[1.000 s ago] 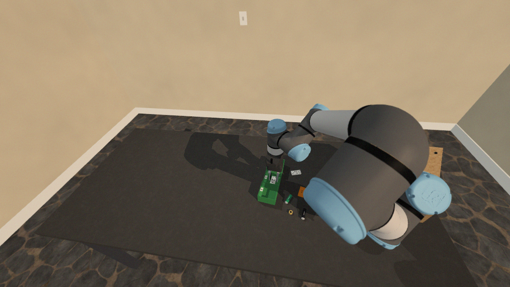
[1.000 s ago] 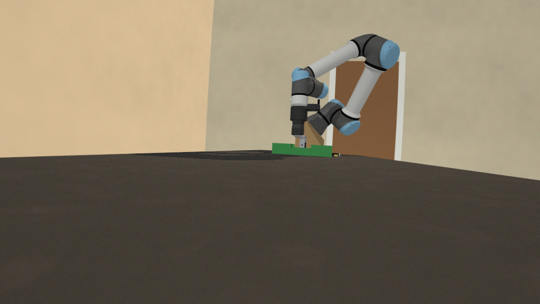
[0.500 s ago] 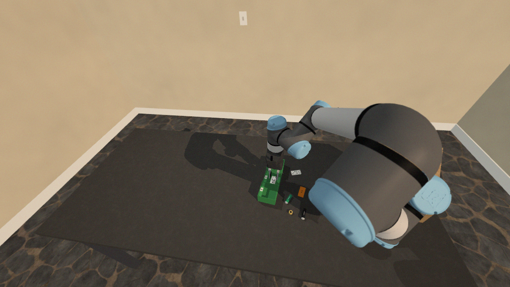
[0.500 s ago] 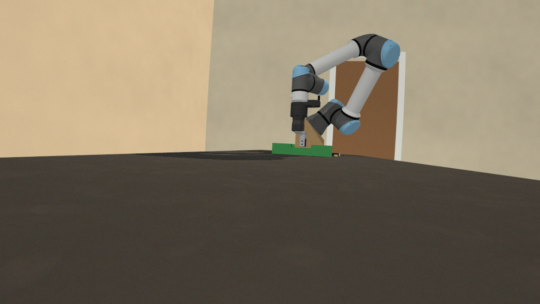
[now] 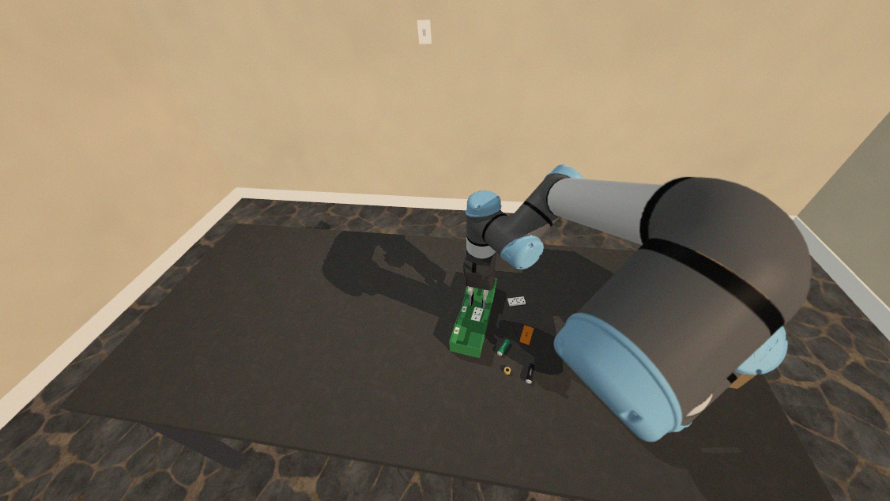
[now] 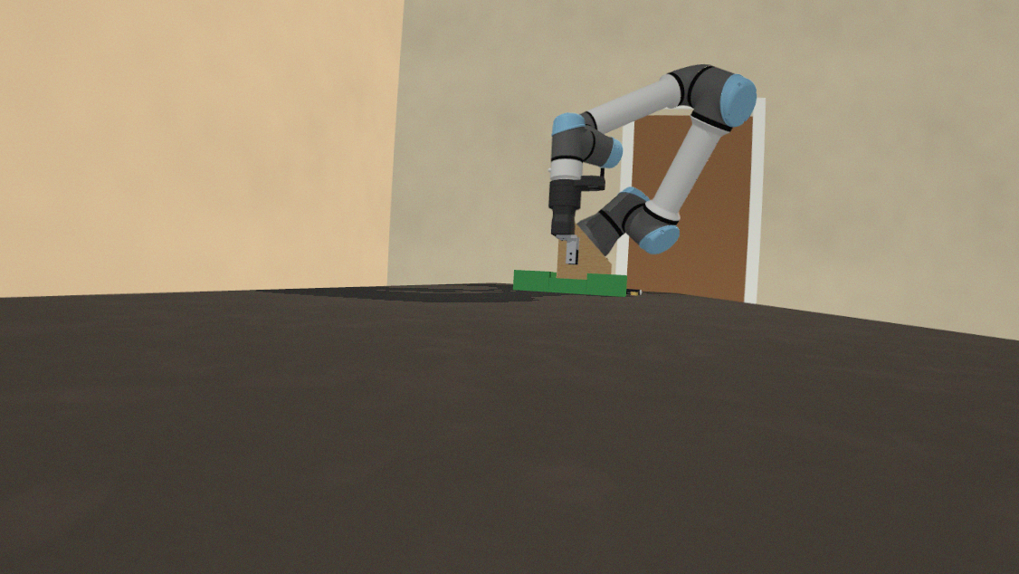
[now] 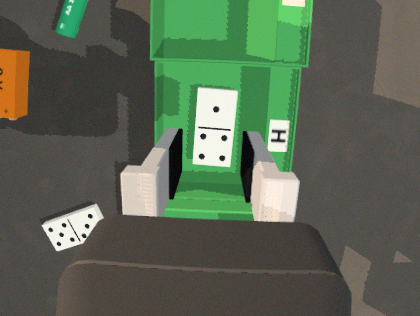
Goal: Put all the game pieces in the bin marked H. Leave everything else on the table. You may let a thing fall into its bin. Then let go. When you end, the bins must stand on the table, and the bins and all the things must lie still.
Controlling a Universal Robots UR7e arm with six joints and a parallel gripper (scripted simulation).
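White domino (image 7: 214, 126) flat in bin H (image 7: 293, 114), below and between the gripper (image 7: 210, 174)'s spread, empty fingers.

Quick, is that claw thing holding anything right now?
Gripper: open, holding nothing. The domino lies loose in the bin marked H, below the fingers.

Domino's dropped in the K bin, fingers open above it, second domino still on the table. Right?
Not quite: the white domino lies in the green bin compartment marked H, not K, as the wrist view shows. The rest holds: the gripper hangs above it with its fingers open and clear of the tile, and the second white domino still lies on the dark table.
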